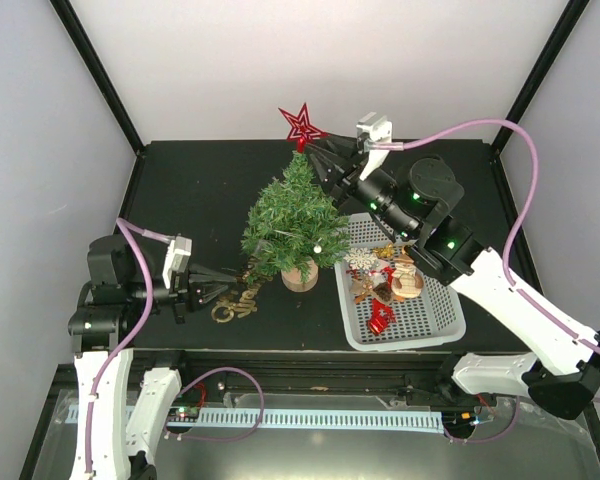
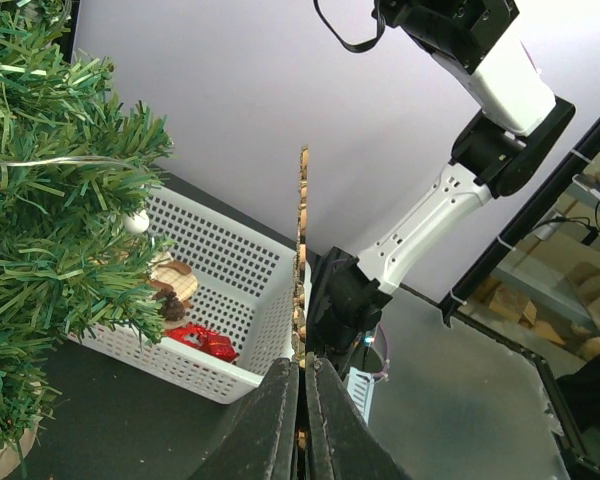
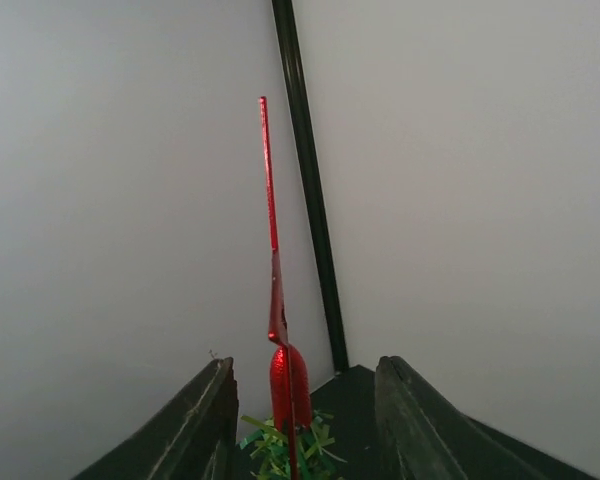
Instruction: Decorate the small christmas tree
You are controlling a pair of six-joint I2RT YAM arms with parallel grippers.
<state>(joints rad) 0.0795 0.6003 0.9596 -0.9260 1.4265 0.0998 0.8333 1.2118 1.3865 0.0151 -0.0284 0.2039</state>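
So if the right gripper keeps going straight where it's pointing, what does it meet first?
The red star on top of the tree. It stands untouched between the right gripper's open fingers, so going on would likely bring it against the palm; depth is unclear.

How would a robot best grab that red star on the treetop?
Probably pinch the star across its flat faces, just above its stem, coming from where the right gripper is. It stands upright and thin, edge-on between that gripper's open fingers, so they would close on its broad sides.
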